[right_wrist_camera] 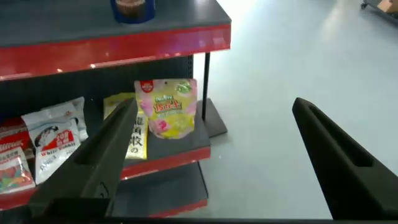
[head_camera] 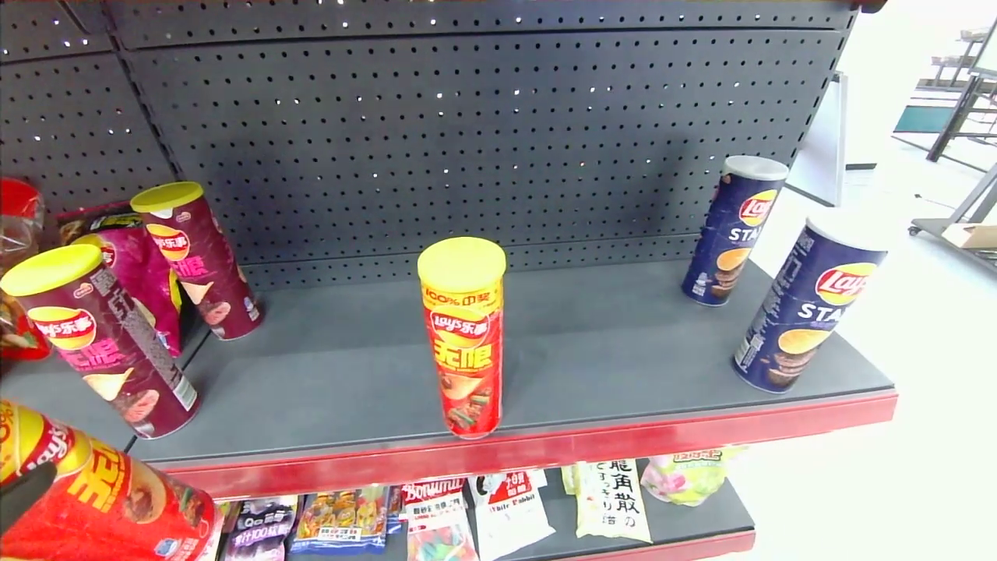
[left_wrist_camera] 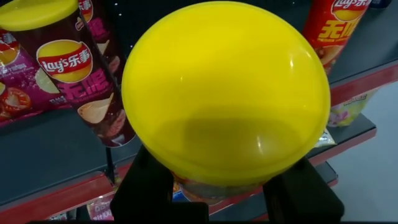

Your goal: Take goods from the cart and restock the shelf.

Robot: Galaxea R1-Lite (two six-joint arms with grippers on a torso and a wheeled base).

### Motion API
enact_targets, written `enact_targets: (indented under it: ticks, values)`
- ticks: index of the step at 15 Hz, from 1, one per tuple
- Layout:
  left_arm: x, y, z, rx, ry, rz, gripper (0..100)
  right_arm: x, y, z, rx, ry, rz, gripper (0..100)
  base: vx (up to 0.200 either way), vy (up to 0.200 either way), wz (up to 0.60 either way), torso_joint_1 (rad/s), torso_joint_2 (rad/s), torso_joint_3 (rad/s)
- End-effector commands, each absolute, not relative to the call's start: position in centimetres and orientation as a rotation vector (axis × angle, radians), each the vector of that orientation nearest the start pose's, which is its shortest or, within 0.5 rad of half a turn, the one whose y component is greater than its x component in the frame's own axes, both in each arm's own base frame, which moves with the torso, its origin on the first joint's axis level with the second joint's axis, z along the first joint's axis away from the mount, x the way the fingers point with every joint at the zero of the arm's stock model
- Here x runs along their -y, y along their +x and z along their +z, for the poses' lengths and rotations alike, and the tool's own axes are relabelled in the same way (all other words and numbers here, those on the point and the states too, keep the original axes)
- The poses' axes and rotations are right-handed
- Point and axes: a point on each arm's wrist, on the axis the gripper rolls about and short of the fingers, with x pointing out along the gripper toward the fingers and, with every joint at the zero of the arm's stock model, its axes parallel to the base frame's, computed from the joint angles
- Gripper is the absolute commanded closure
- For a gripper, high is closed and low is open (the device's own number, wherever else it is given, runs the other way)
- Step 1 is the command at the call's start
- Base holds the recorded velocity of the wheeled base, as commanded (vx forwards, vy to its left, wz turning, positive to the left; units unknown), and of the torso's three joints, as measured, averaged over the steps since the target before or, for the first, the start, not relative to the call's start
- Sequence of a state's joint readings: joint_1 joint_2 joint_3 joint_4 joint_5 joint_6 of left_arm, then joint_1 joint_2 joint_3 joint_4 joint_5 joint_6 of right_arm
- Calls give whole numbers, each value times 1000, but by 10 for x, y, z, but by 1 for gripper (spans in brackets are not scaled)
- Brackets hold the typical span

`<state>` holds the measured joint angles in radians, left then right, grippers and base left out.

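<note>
Grey shelf (head_camera: 623, 343) with a red lip, stocked by flavour: maroon cans (head_camera: 101, 343) at 9 o'clock, navy cans (head_camera: 810, 304) at 3 o'clock, one standing red can (head_camera: 463, 343) upright at 6 o'clock by the lip (likely the start of a red row). The held red can (head_camera: 101, 499) is at 8 o'clock in the head view, tilted and below the lip, not yet on the shelf. The left gripper (left_wrist_camera: 225, 162) is clamped on its body just under the yellow lid, so it needs righting before it is set down. The right gripper (right_wrist_camera: 211, 109) is spread wide with nothing in it, low by the snack bags (right_wrist_camera: 165, 109), probably parked out of the way
</note>
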<state>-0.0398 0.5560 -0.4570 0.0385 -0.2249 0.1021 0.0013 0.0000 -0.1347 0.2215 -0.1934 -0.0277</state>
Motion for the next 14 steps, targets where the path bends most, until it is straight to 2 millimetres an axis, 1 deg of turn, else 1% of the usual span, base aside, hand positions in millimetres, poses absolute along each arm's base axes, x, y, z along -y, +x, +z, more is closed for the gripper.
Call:
enact_targets:
  ticks: [1,2,3,4,6,7,8,9,11,13,14]
  values:
    - [6,29,203,-128,80,-273,100,4,-32,93,-21,-31,-158,0,0,0,0,0,0,0]
    - [6,29,203,-133,79,-273,100,2,-29,92,25,-22,-86,0,0,0,0,0,0,0]
    - [6,29,203,-133,78,-273,100,2,-24,83,38,-11,-68,0,0,0,0,0,0,0]
    - [6,30,203,-133,78,-273,100,2,-23,82,58,7,-69,0,0,0,0,0,0,0]
    - [6,31,203,-138,61,-273,100,0,-23,82,49,-2,12,0,0,0,0,0,0,0]
    - [6,31,204,-139,54,-274,100,-1,-23,79,27,-31,41,0,0,0,0,0,0,0]
    - [6,32,205,-123,53,-274,100,-1,-23,76,-1,-34,29,0,0,0,0,0,0,0]
    - [7,35,206,-117,50,-273,100,0,-23,76,0,9,17,0,0,0,0,0,0,0]
    - [7,40,208,-117,50,-275,100,0,-23,76,-2,-3,18,0,0,0,0,0,0,0]
    - [8,58,211,-135,45,-291,100,0,-23,76,0,2,18,0,0,0,0,0,0,0]
    - [9,73,211,-153,34,-326,100,0,-23,76,0,2,17,0,0,0,0,0,0,0]
